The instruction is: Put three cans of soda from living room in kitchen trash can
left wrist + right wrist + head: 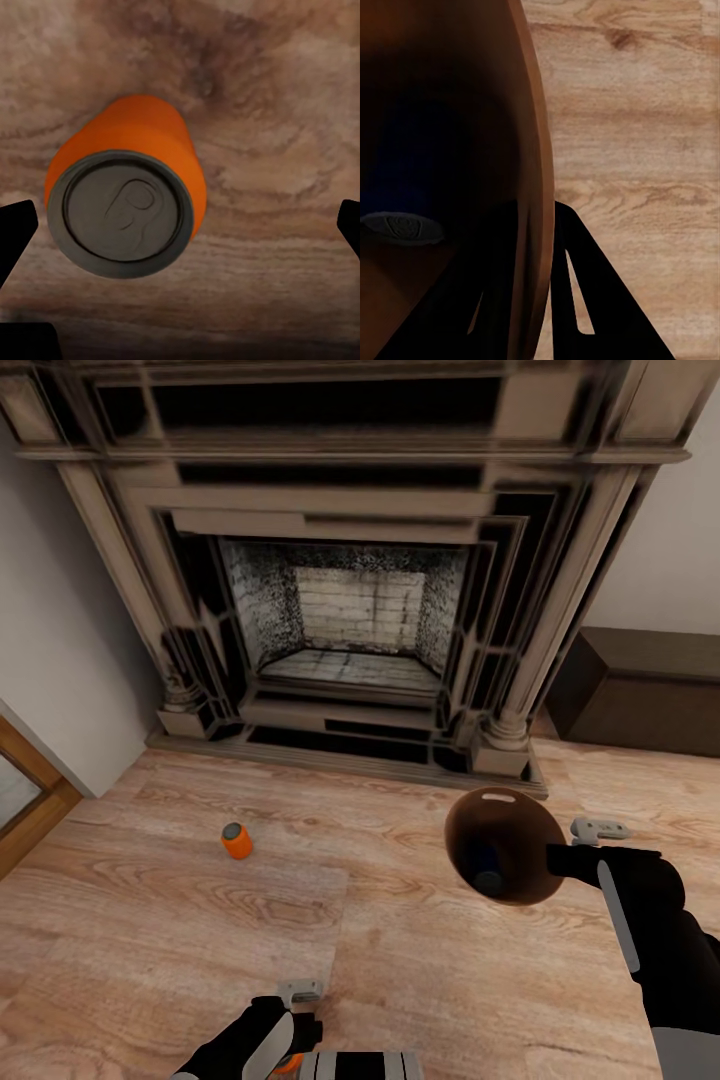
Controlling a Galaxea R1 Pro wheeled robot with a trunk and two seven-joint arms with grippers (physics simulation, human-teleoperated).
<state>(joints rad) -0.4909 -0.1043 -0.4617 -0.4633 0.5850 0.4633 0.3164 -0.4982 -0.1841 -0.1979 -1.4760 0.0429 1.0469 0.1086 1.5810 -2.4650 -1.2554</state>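
Head view: the fireplace [345,610] is the landmark, and on the wood floor [400,960] in front of it, toward its left column, stands one orange can [236,841]. In front of its right column the right tool [585,847] carries the brown bin [503,846] by the rim, tilted so its mouth faces the robot, a blue can [487,872] already lying inside. Farther out from the hearth, the left tool [300,1010] hangs low over the floor.

Left wrist view: a second orange can [120,199] stands upright between widely spread fingers [15,232], ungripped. I'd say a grab is being lined up.

Right wrist view: the right tool is pinched onto the bin wall [529,150], one finger [585,300] outside it.
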